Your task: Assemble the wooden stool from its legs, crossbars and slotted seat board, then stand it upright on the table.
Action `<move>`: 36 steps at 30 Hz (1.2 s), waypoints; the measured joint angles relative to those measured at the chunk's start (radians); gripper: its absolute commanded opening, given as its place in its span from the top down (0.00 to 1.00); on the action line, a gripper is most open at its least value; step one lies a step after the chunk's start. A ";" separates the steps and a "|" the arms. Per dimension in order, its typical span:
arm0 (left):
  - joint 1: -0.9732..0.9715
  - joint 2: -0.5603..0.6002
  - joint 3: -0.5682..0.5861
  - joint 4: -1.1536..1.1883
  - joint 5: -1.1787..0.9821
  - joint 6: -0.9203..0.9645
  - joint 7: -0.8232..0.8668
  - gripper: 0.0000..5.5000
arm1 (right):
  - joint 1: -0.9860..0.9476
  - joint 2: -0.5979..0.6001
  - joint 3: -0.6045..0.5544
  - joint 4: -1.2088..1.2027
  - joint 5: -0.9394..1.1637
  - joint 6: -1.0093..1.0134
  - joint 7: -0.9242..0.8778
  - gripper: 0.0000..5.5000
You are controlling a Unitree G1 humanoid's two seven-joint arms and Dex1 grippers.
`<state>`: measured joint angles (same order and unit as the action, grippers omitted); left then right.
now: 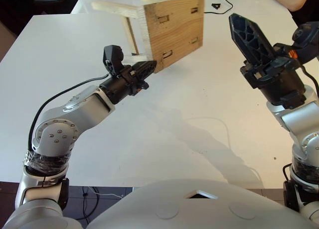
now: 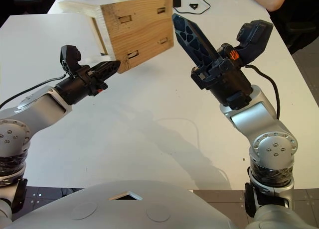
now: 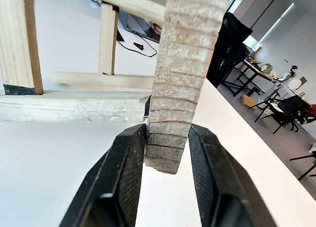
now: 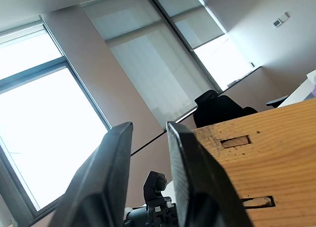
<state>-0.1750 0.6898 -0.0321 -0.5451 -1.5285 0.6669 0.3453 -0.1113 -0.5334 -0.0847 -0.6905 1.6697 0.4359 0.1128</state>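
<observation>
The wooden stool is held up on its side above the far middle of the white table (image 1: 189, 139). Its slotted seat board (image 1: 172, 32) is on edge, tilted, with the slots facing me. Legs (image 1: 119, 9) and a crossbar (image 1: 130, 35) stick out behind it to the left. My left gripper (image 1: 152, 65) is shut on the board's lower near corner; the left wrist view shows the board's edge (image 3: 180, 64) clamped between its fingers (image 3: 126, 158). My right gripper (image 1: 238, 21) is raised just right of the board, pointing up, open by a narrow gap (image 4: 148, 126) with nothing in it.
A small black object (image 1: 217, 6) and a cable (image 1: 227, 2) lie at the table's far edge behind the stool. Bare table spreads across the near and middle area between my arms.
</observation>
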 measured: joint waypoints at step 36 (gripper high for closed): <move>0.022 -0.291 0.204 0.034 -0.386 -0.214 0.372 0.50 | -0.044 0.027 -0.149 0.145 -0.218 0.046 0.115 0.77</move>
<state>-0.1531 0.3987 0.1720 -0.5114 -1.9150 0.4528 0.7171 -0.1551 -0.5069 -0.2341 -0.5457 1.4518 0.4816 0.2283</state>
